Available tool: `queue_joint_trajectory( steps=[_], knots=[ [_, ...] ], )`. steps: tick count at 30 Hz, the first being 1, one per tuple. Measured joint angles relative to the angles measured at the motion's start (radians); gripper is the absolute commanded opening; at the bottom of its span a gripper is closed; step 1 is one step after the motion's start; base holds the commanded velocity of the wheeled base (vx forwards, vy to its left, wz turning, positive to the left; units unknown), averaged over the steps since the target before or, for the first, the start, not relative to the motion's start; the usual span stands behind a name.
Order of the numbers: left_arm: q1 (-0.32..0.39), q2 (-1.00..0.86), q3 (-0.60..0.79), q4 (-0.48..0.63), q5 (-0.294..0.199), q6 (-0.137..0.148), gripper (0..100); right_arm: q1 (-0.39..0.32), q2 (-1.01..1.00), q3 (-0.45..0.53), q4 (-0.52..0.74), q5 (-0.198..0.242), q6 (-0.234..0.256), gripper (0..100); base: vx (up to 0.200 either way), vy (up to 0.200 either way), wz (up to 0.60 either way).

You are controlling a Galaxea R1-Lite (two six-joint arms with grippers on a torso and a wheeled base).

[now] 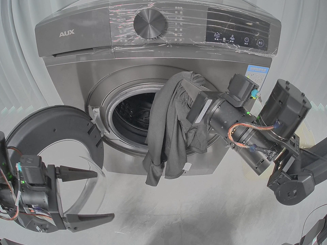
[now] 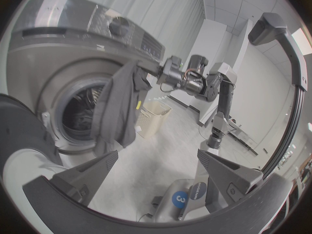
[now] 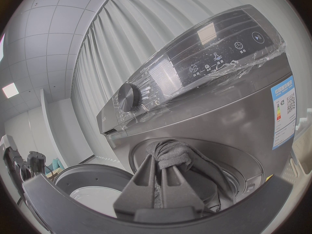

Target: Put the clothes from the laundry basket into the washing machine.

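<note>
Dark grey garment (image 1: 170,130), limp and creased, pinched by right tool (image 3: 159,171) before washing machine (image 1: 78,72), left tool (image 1: 105,195) spread

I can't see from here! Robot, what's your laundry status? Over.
Right gripper shut on dark grey cloth garment, hanging before silver washing machine. Left gripper open, low beside round door. Door wide open, nothing blocking.

Dark grey garment (image 1: 170,130): hanging at centre before drum mouth, top pinched in right gripper (image 3: 158,166) jaws. Grey washing machine (image 1: 75,75): door (image 1: 54,126) swung open, lower left. Beige laundry basket (image 2: 152,117): upright on floor beside machine.
</note>
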Motion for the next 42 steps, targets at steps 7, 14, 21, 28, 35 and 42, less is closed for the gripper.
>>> queue_joint_trajectory(
  steps=[7, 14, 21, 28, 35, 42],
  knots=[
    [-0.087, 0.152, 0.011, -0.045, -0.002, -0.011, 100, 0.001, 0.005, 0.000, -0.005, -0.002, 0.000, 0, 0.000, 0.000, 0.00],
    [-0.119, 0.258, 0.009, -0.079, -0.013, -0.007, 100, 0.001, 0.006, 0.007, -0.005, -0.004, -0.001, 0, 0.000, 0.000, 0.00],
    [-0.135, 0.368, 0.013, -0.160, -0.022, -0.005, 100, 0.001, 0.007, 0.008, -0.005, -0.005, -0.001, 0, 0.000, 0.000, 0.00],
    [-0.150, 0.483, 0.009, -0.247, -0.035, -0.011, 100, 0.003, 0.009, 0.007, -0.005, -0.005, 0.000, 0, 0.000, 0.000, 0.00],
    [-0.153, 0.631, 0.004, -0.553, 0.023, -0.051, 100, 0.005, 0.011, 0.009, -0.005, -0.006, 0.001, 0, 0.000, 0.000, 0.00],
    [-0.164, 0.787, -0.002, -0.745, 0.089, -0.158, 100, 0.008, 0.013, 0.010, -0.008, -0.005, 0.001, 0, 0.000, 0.000, 0.00]
  ],
)
